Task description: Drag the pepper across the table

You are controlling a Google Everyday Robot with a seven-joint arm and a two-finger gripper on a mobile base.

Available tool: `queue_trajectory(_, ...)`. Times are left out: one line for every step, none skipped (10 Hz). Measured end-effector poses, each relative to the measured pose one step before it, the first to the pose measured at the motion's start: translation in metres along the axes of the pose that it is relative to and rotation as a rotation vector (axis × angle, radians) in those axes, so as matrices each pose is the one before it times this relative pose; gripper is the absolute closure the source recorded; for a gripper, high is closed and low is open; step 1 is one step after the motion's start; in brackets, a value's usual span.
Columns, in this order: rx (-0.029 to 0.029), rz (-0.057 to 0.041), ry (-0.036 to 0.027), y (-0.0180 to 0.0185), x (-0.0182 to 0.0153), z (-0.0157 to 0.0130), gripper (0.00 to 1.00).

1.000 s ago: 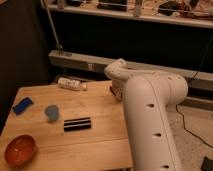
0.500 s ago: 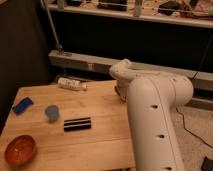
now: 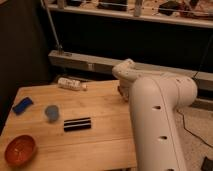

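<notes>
The light-wood plank table (image 3: 100, 107) fills the lower left of the camera view. My white arm (image 3: 155, 115) reaches over its right edge and bends down at the wrist (image 3: 126, 70). My gripper (image 3: 123, 93) hangs under that wrist at the table's right edge, mostly hidden by the arm. A small dark-red bit, the pepper (image 3: 120, 89), shows just at the arm's left edge by the gripper. Whether the gripper touches it is hidden.
A white bottle (image 3: 70, 84) lies at the table's back edge. A blue sponge (image 3: 22, 105), a blue-grey cup (image 3: 51, 112), a black striped bar (image 3: 77, 123) and an orange-red bowl (image 3: 20, 150) sit on the left half. A metal rail (image 3: 90, 62) runs behind the table.
The wrist and gripper have shifted a little to the right along the table's right edge, and the dark-red bit has moved right with them. The other objects have not moved.
</notes>
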Motion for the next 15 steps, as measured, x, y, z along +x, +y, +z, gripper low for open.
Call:
queue_trajectory(-0.00976, 0.01803, -0.00208, -0.00340, 0.00227, -0.00159, 0.74)
queue_trajectory(-0.00563, 0.01308, -0.00223, -0.00321, 0.00205, -0.00091, 0.74)
queue_trajectory(-0.00639, 0.01330, -0.00216, -0.00349, 0.00267, -0.00066, 0.74)
queue_trajectory(-0.00526, 0.01415, -0.00048, -0.00430, 0.00360, -0.00102, 0.74)
queue_trajectory(-0.00307, 0.01368, -0.00343, -0.00532, 0.00280, -0.00210, 0.74)
queue_trajectory(-0.00112, 0.01071, -0.00237, -0.00475, 0.00239, -0.00169, 0.74)
queue_trajectory(0.00083, 0.01220, -0.00146, -0.00606, 0.00301, -0.00200, 0.74)
queue_trajectory(0.00055, 0.00826, -0.00074, -0.00402, 0.00219, -0.00129, 0.74)
queue_trajectory(0.00151, 0.00634, 0.00038, -0.00344, 0.00205, -0.00082, 0.74)
queue_trajectory(0.00551, 0.00618, 0.00296, -0.00530, 0.00366, 0.00015, 0.73)
queue_trajectory(0.00486, 0.00273, 0.00391, -0.00296, 0.00269, 0.00100, 0.68)
queue_trajectory(0.00997, -0.00014, 0.00673, -0.00366, 0.00361, 0.00159, 0.58)
queue_trajectory(0.01154, 0.00167, 0.00918, -0.00407, 0.00445, 0.00293, 0.47)
queue_trajectory(0.01121, 0.00130, 0.00721, -0.00353, 0.00363, 0.00259, 0.37)
queue_trajectory(0.00640, -0.00067, 0.00411, -0.00163, 0.00230, 0.00194, 0.29)
